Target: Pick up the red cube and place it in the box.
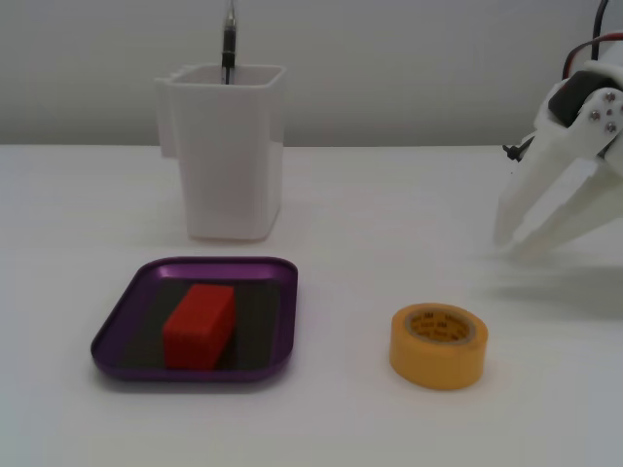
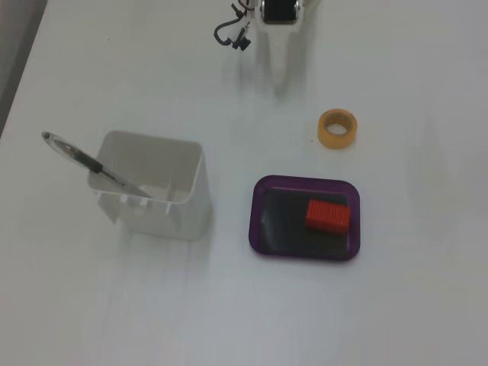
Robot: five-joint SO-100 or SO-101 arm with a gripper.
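Note:
The red cube (image 1: 200, 324) lies inside the box, a shallow purple tray (image 1: 195, 265), on its dark bottom. In the other fixed view the red cube (image 2: 328, 216) sits toward the right side of the tray (image 2: 305, 181). My gripper (image 1: 513, 243) hangs at the right edge of the first fixed view, fingers pointing down and left just above the table, well away from the tray. Seen from above, my gripper (image 2: 280, 78) is a single closed point at the top, empty.
A yellow tape roll (image 1: 438, 365) lies between the tray and the gripper; it also shows from above (image 2: 322, 131). A tall white container (image 1: 229, 165) with a pen (image 1: 229, 44) stands behind the tray, left of it from above (image 2: 191, 206).

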